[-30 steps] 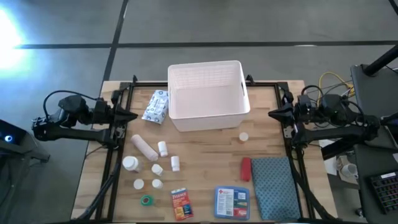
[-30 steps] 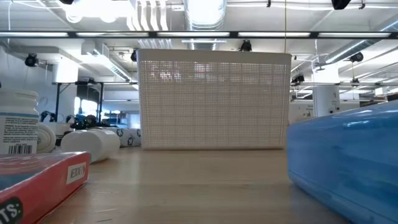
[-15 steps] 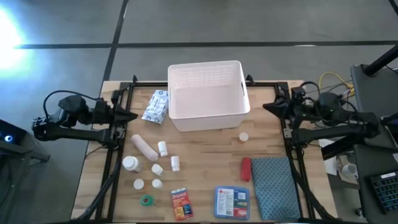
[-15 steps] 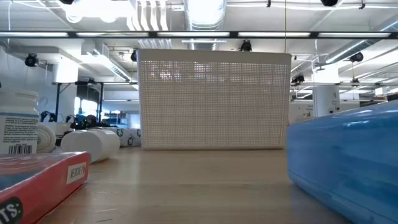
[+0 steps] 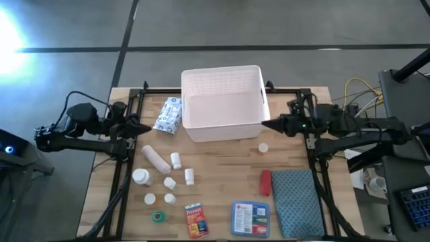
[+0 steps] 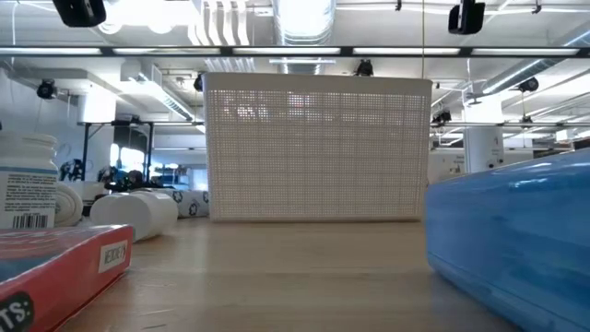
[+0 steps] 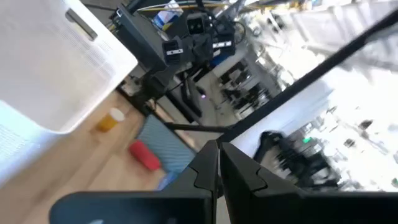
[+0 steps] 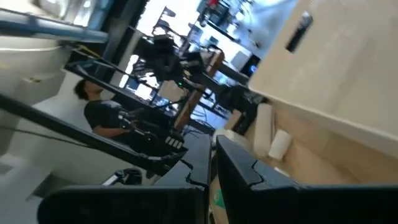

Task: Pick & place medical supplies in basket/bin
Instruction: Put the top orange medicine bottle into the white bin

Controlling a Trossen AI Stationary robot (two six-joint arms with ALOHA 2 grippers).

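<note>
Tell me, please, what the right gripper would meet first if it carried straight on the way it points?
Most likely the basket: the shut right gripper points at its right wall, close by, though its height above the table is unclear.

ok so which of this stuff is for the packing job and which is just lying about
For the job: white basket, wipes packet, gauze roll, pill bottles, green tape roll, orange-red box, blue first-aid box, red tube.

Lying about: teal-grey cloth mat.
</note>
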